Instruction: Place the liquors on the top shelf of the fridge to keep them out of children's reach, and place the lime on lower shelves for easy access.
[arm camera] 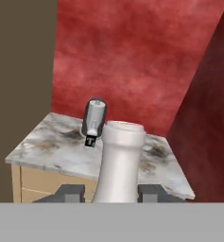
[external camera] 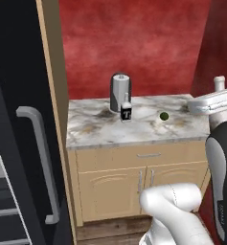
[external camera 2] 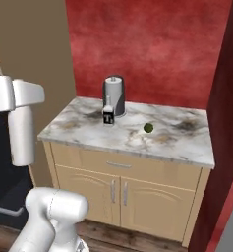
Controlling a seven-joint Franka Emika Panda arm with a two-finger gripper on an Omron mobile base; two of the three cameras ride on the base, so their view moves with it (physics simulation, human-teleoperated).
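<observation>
End effector (arm camera: 108, 193) clamped on slim white-necked liquor bottle (arm camera: 118, 160), standing upright between fingers. We reckon fridge (external camera: 19, 143) top shelf lies off to its left, away from table (arm camera: 61, 151).

Colours around the marbled counter (external camera: 100, 131)

A mottled red wall (external camera: 148, 43) is seen behind the counter; on it, a grey paper-towel roll (external camera: 119, 91), a black-labelled clear bottle (external camera: 126, 111) and a dark green lime (external camera: 164, 116); below, tan cabinet doors (external camera: 115, 191).
</observation>
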